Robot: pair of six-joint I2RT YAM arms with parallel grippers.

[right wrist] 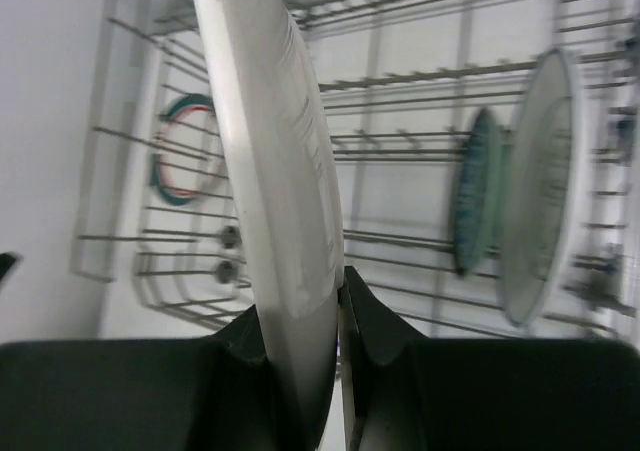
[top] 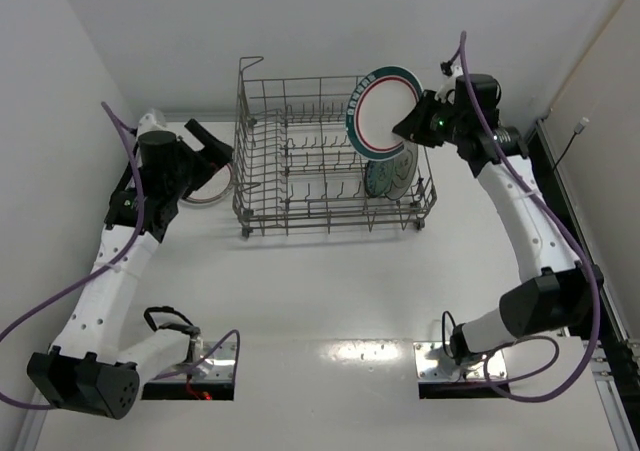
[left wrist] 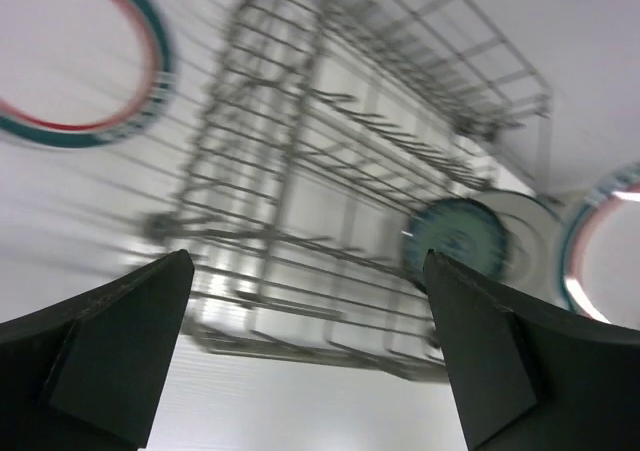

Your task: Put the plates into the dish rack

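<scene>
The grey wire dish rack [top: 330,214] stands at the table's middle back. My right gripper [top: 412,126] is shut on a white plate with teal and red rim rings [top: 380,111] and holds it upright above the rack's right part; it shows edge-on in the right wrist view [right wrist: 275,171]. A small blue-green patterned plate [top: 383,178] and a plainer white plate [top: 407,166] stand upright in the rack's right end. Another ringed plate [top: 205,197] lies flat on the table left of the rack. My left gripper [top: 210,141] is open and empty high above it.
White walls close in on the left, back and right. A black rail [top: 600,301] runs along the table's right edge. The left wrist view is blurred and shows the rack [left wrist: 330,171] ahead between my open fingers [left wrist: 110,351].
</scene>
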